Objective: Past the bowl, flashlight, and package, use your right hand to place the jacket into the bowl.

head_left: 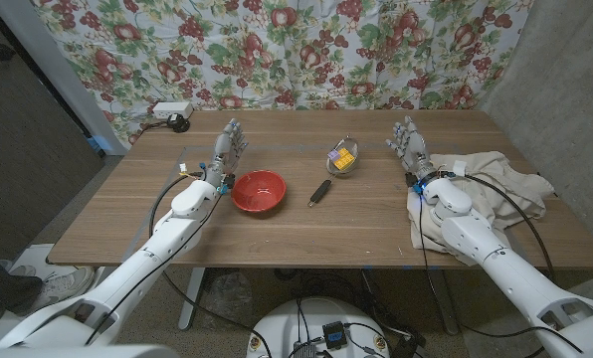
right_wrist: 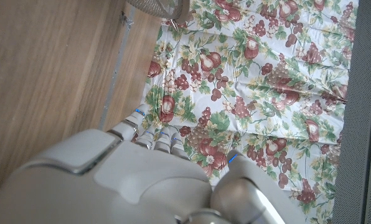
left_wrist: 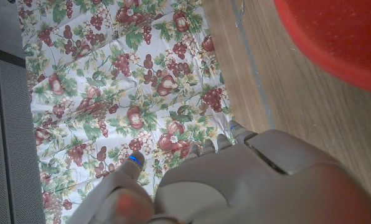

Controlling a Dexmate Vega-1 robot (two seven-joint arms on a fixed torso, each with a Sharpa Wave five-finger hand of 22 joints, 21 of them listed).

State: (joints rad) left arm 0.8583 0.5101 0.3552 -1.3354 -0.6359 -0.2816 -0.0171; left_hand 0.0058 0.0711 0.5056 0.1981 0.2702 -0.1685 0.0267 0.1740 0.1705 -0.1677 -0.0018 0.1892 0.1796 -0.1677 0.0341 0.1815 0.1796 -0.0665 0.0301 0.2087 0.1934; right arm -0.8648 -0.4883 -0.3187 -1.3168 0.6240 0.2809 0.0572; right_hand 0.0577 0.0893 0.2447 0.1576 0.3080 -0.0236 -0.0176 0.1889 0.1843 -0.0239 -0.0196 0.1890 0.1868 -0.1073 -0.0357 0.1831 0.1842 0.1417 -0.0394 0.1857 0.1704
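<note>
Floral curtain point(head_left: 306, 50) behind wooden table point(head_left: 277, 229)

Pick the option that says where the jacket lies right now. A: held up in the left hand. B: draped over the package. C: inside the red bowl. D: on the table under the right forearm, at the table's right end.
D: in the head view the jacket lies crumpled on the table beneath the right forearm, and the red bowl holds nothing.

Crumpled beige jacket point(head_left: 495, 189), red bowl point(head_left: 259, 191) – well apart

Looking like a makeshift test room. Floral sheet point(head_left: 306, 50) is hanging as backdrop behind a wooden table point(head_left: 277, 224); power strip point(head_left: 169, 111) is sitting at its far left corner.
</note>
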